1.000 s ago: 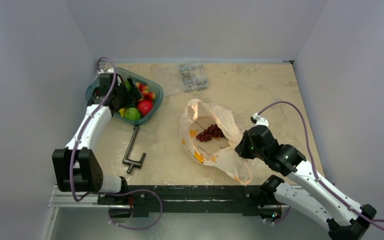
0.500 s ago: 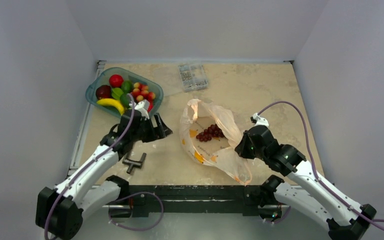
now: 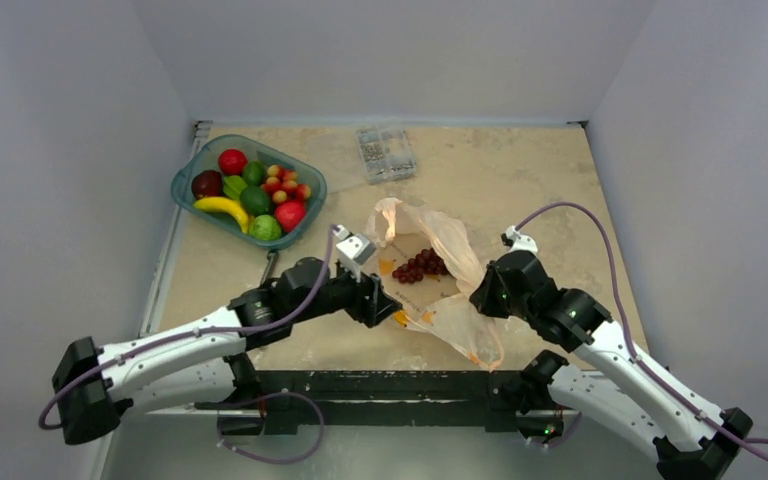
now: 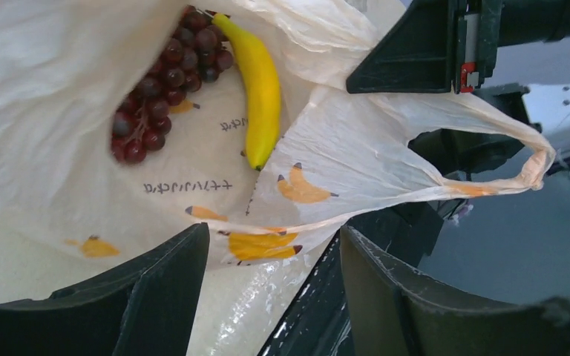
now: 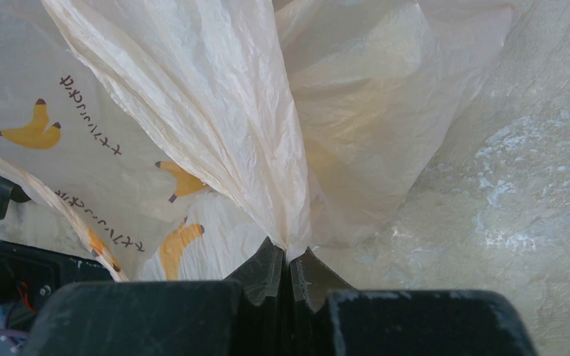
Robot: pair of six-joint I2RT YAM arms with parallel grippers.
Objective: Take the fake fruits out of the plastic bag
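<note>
The plastic bag [image 3: 447, 240] lies open at mid-table with a dark red grape cluster [image 3: 420, 265] inside. In the left wrist view the grapes [image 4: 159, 81] and a yellow banana [image 4: 260, 89] lie in the bag [image 4: 67, 126]. My left gripper [image 3: 385, 305] is open and empty at the bag's near-left rim, whose printed edge sits between the jaws [image 4: 274, 297]. My right gripper [image 3: 480, 295] is shut on a pinched fold of the bag's right side [image 5: 289, 256]. Other fake fruits, a red apple [image 3: 232, 160], a banana [image 3: 222, 206] and a lime [image 3: 265, 228], lie in the teal tray [image 3: 182, 178].
A clear box of small parts [image 3: 385, 152] stands at the back. The grey metal clamp [image 3: 269, 266] is mostly hidden under my left arm. The bag's loop handle [image 4: 490, 159] hangs over the table's near edge.
My left arm has swung from the teal tray across the table to the bag's near-left rim, gripper open and empty. The right gripper and the bag have not moved.
</note>
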